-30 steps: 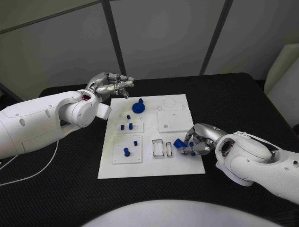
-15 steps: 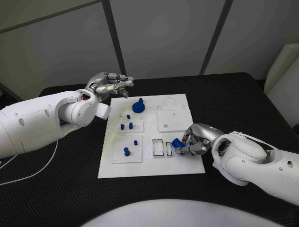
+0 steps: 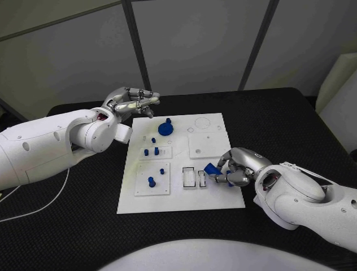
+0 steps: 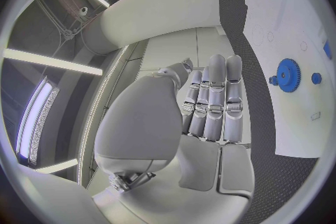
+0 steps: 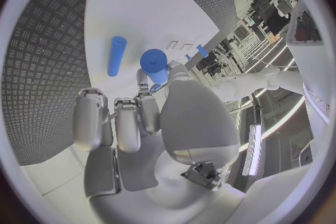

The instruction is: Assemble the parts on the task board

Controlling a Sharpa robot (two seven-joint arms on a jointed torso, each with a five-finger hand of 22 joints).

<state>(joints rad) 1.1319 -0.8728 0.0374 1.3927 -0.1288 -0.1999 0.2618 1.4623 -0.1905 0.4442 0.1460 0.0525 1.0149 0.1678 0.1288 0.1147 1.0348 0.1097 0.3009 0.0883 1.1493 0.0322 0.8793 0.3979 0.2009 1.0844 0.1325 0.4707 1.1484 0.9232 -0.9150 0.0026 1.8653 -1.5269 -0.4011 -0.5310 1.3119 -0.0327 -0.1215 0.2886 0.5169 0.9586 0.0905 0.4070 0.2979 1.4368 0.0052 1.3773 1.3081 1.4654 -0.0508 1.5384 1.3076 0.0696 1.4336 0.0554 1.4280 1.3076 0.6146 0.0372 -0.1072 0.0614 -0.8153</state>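
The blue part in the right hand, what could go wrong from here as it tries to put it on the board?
The right hand holds a blue cylinder by its fingertips over the task board, so it might slip or tilt on the way down. A loose blue rod lies on the board close to that hand; the fingers could knock it and send it rolling. The hand also partly hides the cylinder from the head view, so alignment may be hard to judge.

Bare black desk [image 3: 300,130] surrounds the white board [image 3: 178,200]; upright blue pegs [image 3: 151,181] and the gear [image 3: 165,128] obstruct its left half.
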